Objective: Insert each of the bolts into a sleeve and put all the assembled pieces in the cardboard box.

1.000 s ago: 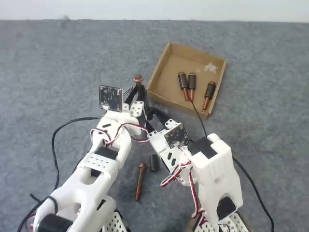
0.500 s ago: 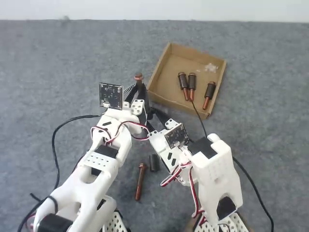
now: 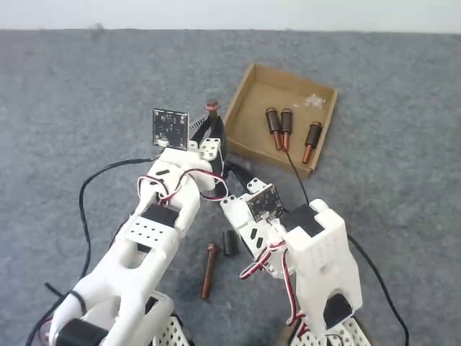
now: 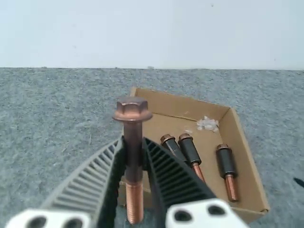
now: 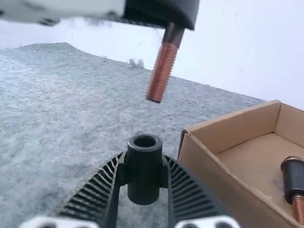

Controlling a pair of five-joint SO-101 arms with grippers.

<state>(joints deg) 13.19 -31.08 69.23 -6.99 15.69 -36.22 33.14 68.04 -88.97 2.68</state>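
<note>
My left gripper (image 3: 211, 137) (image 4: 133, 145) is shut on a copper bolt (image 3: 212, 108) (image 4: 133, 156), held upright with its hex head on top, just left of the cardboard box (image 3: 263, 155). My right gripper (image 3: 235, 175) (image 5: 144, 160) is shut on a black sleeve (image 5: 143, 175), bore facing up. The bolt's threaded tip (image 5: 161, 71) hangs above the sleeve, clear of it and a little to one side. Three assembled pieces (image 3: 286, 128) (image 4: 190, 149) lie in the box (image 4: 247, 156) (image 5: 213, 175).
A loose bolt (image 3: 209, 270) and a loose black sleeve (image 3: 230, 242) lie on the grey carpet between the two arm bases. A black cable (image 3: 295, 173) runs from the box's front wall toward the right arm. Open carpet stretches to the left and far right.
My left arm has carried the bolt slightly up and toward the box. The right arm and its sleeve have stayed put.
</note>
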